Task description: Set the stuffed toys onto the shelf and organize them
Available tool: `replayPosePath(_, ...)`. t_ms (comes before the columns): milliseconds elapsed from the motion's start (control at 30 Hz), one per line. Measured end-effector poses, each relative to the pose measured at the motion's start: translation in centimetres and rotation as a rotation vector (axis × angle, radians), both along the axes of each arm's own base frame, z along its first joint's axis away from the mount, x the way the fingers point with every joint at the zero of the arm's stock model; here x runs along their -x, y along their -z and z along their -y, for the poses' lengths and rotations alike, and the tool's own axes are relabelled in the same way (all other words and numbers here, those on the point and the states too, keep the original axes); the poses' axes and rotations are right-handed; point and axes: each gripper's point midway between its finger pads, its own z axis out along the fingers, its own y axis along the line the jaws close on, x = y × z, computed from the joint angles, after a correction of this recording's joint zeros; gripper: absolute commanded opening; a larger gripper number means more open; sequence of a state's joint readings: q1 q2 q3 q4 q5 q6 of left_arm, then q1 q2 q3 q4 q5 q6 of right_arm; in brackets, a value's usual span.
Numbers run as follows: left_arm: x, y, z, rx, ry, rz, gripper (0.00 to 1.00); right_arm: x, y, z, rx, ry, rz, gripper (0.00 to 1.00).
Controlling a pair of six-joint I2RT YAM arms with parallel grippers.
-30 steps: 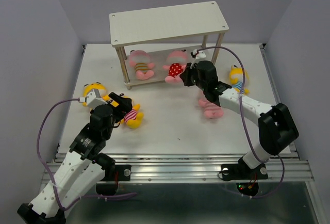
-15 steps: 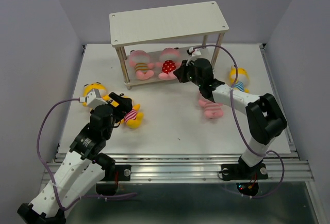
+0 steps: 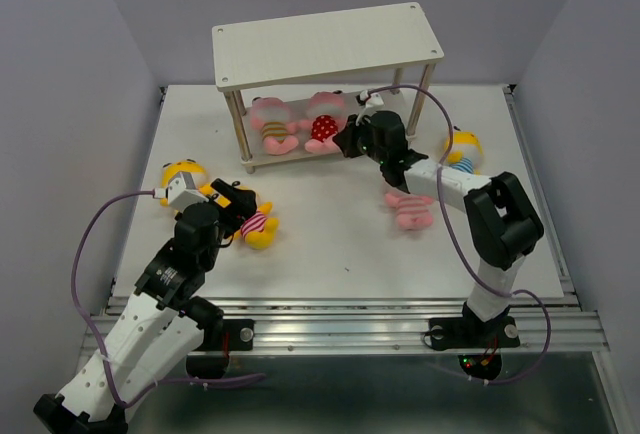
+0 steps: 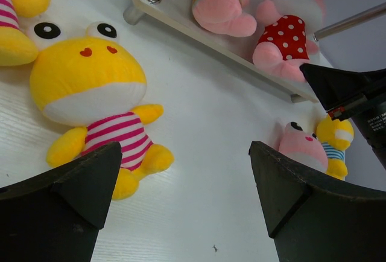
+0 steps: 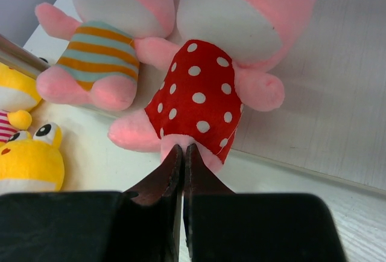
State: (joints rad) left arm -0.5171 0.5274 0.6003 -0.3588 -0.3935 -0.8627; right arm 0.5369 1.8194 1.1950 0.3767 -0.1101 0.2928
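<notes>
plain pale lavender walls (image 3: 60,54) close in the white wood-grain desk (image 3: 330,244) on the left, far and right; a silver metal rail (image 3: 350,316) lines its near edge.

A white surface (image 3: 330,244) with a faint wood grain fills the middle, closed in on the left, right and far sides by plain pale lilac walls (image 3: 60,74). A ribbed metal rail (image 3: 340,329) runs along its near edge. A tiny dark speck (image 3: 347,272), perhaps a mark, sits on the surface near that rail.

Dotted pink toy (image 3: 322,129) and striped pink toy (image 3: 272,124) lie on lower shelf (image 3: 330,44).
</notes>
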Motion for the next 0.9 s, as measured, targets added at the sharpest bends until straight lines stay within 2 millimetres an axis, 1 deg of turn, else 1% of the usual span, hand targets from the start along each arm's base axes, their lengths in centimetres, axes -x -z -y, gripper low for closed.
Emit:
replayPosePath(300,0.0,0.0,0.0,0.001,0.0,0.001,0.99,-1.0,1.8,-0.2,0.023,-0.01,-0.015,0.02)
replayPosePath(433,0.0,0.0,0.0,0.001,0.0,0.001,0.99,-1.6,1.6,-0.3,0.017,-0.008,-0.005,0.06)
replayPosePath(600,0.0,0.0,0.0,0.0,0.0,0.001,0.99,-2.1,1.9,-0.2,0.027,-0.006,0.0,0.09)
replayPosePath(633,0.0,0.0,0.0,0.001,0.0,0.001,0.99,-2.1,2.0,-0.2,0.028,-0.006,0.0,0.11)
replayPosePath(667,0.0,0.0,0.0,0.0,0.0,0.001,0.99,-2.2,2.0,-0.2,0.03,-0.006,0.002,0.15)
replayPosePath(700,0.0,0.0,0.0,0.0,0.0,0.001,0.99,-2.3,1.9,-0.2,0.031,-0.005,0.005,0.18)
replayPosePath(900,0.0,0.0,0.0,0.0,0.0,0.0,0.99,-3.1,1.5,-0.2,0.033,0.0,0.019,0.21)
